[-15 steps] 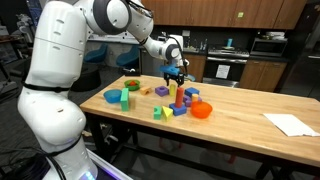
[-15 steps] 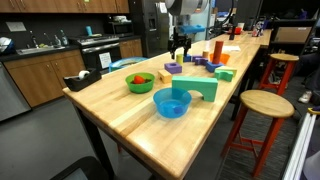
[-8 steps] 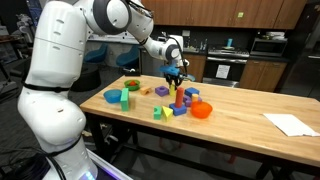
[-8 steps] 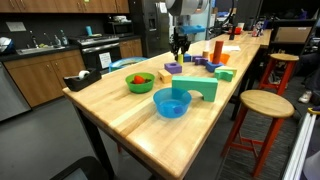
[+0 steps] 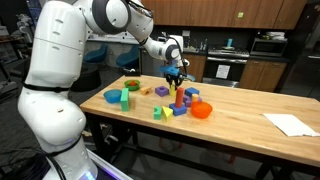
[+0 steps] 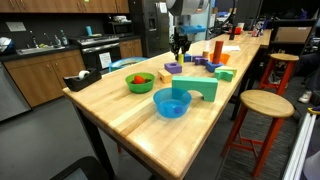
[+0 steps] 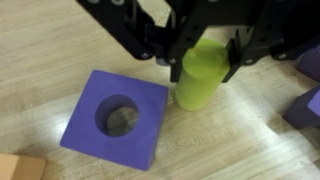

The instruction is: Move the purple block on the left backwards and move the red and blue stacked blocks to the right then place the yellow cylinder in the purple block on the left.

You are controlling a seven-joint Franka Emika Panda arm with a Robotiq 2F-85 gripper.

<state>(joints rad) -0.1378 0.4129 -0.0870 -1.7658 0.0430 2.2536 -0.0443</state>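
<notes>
Wooden table (image 7: pixel 40 40); yellow cylinder (image 7: pixel 200 88) in pincer (image 7: pixel 205 65), beside purple block (image 7: pixel 115 118)

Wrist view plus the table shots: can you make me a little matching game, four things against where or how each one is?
Things:
1 yellow cylinder
2 purple block
3 light-blue bowl
4 green bowl

States:
A lies flat, round hole on top
B beside the green arch block
C gripped between the jaws
D has reddish pieces inside

Pairs: 1-C, 2-A, 3-B, 4-D.
</notes>
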